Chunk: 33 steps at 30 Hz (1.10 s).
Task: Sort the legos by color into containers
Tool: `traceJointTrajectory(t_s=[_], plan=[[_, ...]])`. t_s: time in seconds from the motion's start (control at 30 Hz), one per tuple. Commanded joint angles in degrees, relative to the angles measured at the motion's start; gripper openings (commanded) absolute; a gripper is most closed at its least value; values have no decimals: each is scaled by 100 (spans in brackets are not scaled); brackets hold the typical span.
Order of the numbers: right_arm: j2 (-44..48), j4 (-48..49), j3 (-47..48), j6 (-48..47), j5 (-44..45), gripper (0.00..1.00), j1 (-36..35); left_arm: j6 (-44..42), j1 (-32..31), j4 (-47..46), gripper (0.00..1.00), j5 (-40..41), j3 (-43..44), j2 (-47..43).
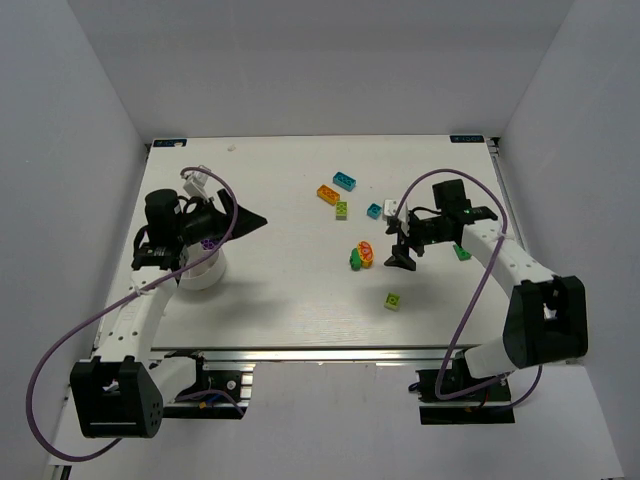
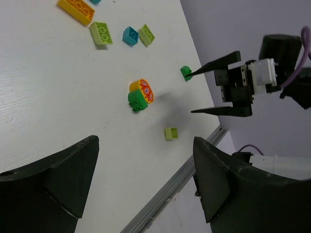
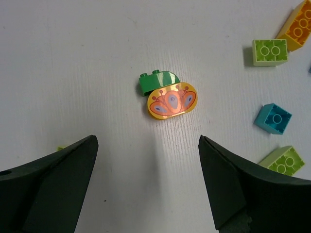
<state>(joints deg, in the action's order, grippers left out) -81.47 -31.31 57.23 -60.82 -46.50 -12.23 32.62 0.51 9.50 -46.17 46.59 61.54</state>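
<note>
The white bowl (image 1: 200, 274) stands at the left, partly under my left arm, with a purple brick (image 1: 208, 243) at its top. My left gripper (image 1: 252, 218) is open and empty beside it, above the table (image 2: 146, 141). My right gripper (image 1: 398, 248) is open and empty, just right of a yellow printed brick (image 3: 172, 101) that touches a dark green brick (image 3: 155, 81). The pair lies ahead of its jaws (image 3: 146, 145). A lime brick (image 1: 393, 300) lies nearer the front. A dark green brick (image 1: 461, 252) lies right of the right gripper.
Further back lie a cyan brick (image 1: 344, 181), an orange brick (image 1: 328, 194), a lime brick (image 1: 341, 210), a small cyan brick (image 1: 374, 211) and a lime brick (image 3: 286, 160). White walls enclose the table. A metal rail (image 2: 170, 187) runs along the front edge.
</note>
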Motion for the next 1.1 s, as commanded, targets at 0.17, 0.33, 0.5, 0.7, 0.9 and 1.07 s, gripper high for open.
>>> traceJointTrajectory(t_s=[0.17, 0.33, 0.5, 0.7, 0.9, 1.07], plan=[[-957, -648, 798, -1977, 563, 89, -438, -555, -446, -641, 88, -208, -782, 77], [-1431, -271, 815, -2242, 747, 89, -798, -994, -552, -150, 90, -43, -572, 271], [-1916, -315, 1237, -2013, 985, 89, -1044, -977, -552, -106, 91, 91, -677, 131], [-2224, -182, 1536, -1741, 1125, 89, -1088, -1003, -552, -53, 91, 91, -669, 192], [-2610, -568, 1879, -1916, 1240, 89, -1106, -1021, -552, -18, 91, 108, -651, 245], [-2812, -833, 2046, -1960, 1222, 89, -1124, -1030, -552, 0, 92, 126, -651, 236]])
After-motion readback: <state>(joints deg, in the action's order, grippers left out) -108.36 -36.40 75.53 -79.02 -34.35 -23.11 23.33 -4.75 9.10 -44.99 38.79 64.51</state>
